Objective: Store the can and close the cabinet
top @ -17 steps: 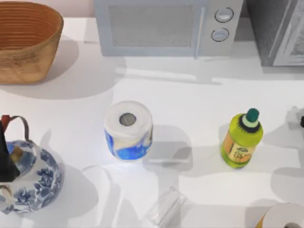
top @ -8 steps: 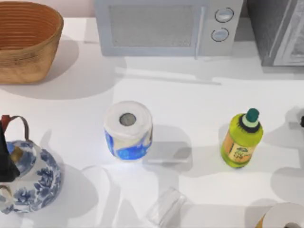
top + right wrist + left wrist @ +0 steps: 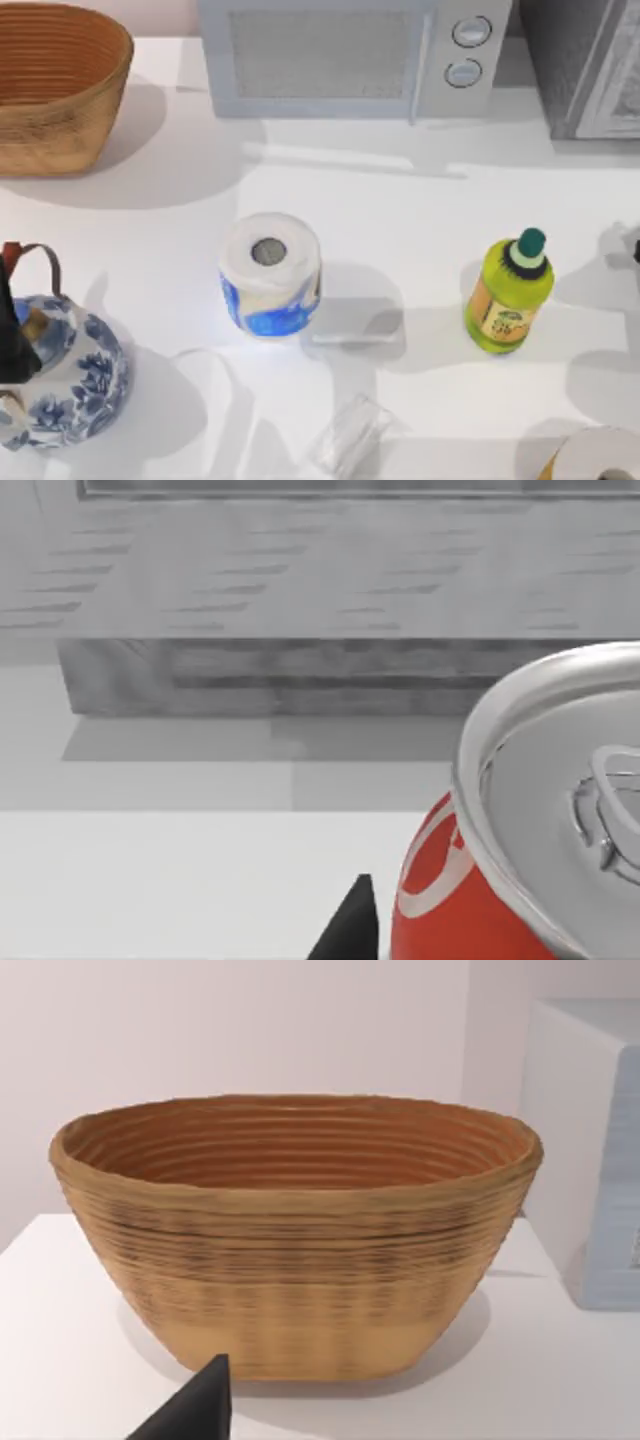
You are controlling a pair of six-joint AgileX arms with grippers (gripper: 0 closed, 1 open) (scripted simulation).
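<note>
The can [image 3: 500, 880] is red with a silver top and sits very close in the right wrist view. One black fingertip [image 3: 348, 922] of my right gripper rests against its side, so the gripper looks shut on it. A sliver of that right gripper [image 3: 636, 255] shows at the table's right edge in the top view. The grey cabinet [image 3: 585, 70] stands at the back right, and its lower front [image 3: 300, 670] rises behind the can. My left arm [image 3: 10, 340] is parked at the left edge over a teapot.
A wicker basket [image 3: 55, 85] sits at the back left, with a microwave [image 3: 350, 55] at the back middle. A paper roll [image 3: 270, 272] is at the centre and a green bottle [image 3: 510, 292] to its right. The blue-white teapot [image 3: 70, 375], a clear plastic piece [image 3: 350, 435] and another roll [image 3: 600, 458] line the front.
The shadow at the table's right edge has shifted slightly, so my right arm has moved a little. Everything else on the table stays put.
</note>
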